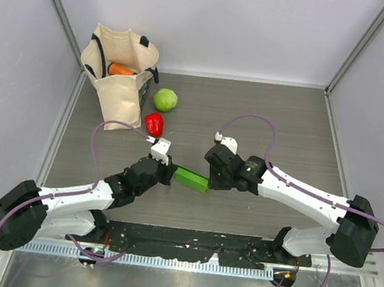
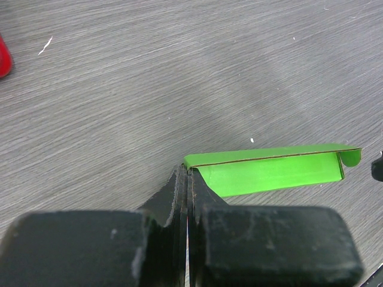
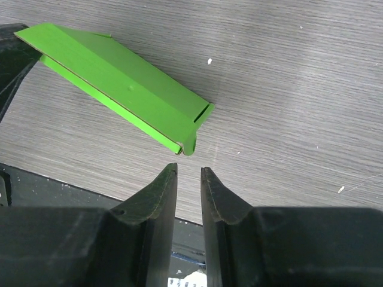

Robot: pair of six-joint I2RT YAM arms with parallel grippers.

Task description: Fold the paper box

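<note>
Pinching the left end of the paper box point(image 2: 269, 173), the left gripper point(image 2: 187, 174) is shown with its fingers pressed fully together on the thin card. This hold is judged to anchor the box so that its free end can be worked from the other side. The box is located at the centre of the top view, low over the table point(image 1: 285, 127); whether it rests on the surface cannot be told. It is folded to a narrow strip whose long axis runs left to right, dipping slightly toward the lower right, with the small end flap point(image 3: 192, 139) pointed at the right gripper point(image 3: 188, 170). That gripper is set just short of the flap, fingers narrowly parted and nothing between them, apparently placed to take it.
</note>
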